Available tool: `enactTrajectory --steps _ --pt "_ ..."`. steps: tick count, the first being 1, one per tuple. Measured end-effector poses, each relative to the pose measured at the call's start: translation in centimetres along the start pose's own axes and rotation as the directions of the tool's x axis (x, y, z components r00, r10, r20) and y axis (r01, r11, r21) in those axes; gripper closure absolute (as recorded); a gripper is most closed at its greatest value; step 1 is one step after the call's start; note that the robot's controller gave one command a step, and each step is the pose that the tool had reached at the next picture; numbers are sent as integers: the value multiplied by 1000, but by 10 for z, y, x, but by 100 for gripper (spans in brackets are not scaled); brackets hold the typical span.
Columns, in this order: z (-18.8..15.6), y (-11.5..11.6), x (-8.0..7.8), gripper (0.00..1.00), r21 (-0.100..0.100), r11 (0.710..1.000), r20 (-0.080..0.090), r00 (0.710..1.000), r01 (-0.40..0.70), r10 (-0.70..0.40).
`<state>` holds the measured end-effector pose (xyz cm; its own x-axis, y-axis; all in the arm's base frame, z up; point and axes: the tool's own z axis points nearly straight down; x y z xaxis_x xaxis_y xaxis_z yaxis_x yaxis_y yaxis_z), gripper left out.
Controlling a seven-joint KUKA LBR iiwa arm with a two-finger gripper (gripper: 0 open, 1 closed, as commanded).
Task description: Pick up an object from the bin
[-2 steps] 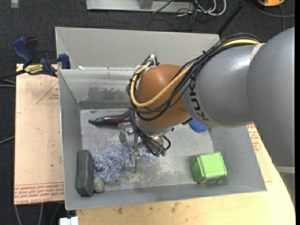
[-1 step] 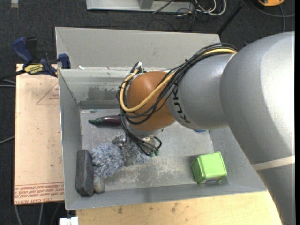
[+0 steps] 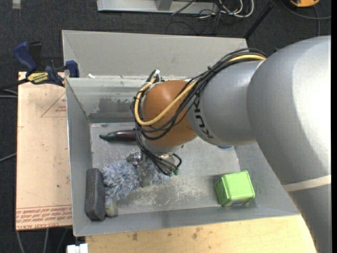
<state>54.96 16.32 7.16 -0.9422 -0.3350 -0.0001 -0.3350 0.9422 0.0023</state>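
My gripper (image 3: 143, 174) reaches down under the orange wrist cover onto the right part of a blue and white speckled cloth-like bundle (image 3: 120, 175) in the lower left of the bin. Its metal fingers stand on or in the bundle. A dark purple toy eggplant with a green stem end (image 3: 119, 136) lies just behind the gripper near the back wall. A dark grey block (image 3: 95, 194) lies along the left wall beside the bundle.
A bright green box (image 3: 235, 188) sits at the lower right of the bin floor. A small pale lump (image 3: 111, 210) lies at the grey block's front end. The large arm covers the bin's right and back middle.
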Motion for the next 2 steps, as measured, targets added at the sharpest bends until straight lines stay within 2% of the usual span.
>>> enactTrajectory --steps 1,2 --pt "-114 1 -25 100 1 1000 2 1000 -9 9" --pt "-114 1 -25 100 1 1000 2 1000 -9 9"
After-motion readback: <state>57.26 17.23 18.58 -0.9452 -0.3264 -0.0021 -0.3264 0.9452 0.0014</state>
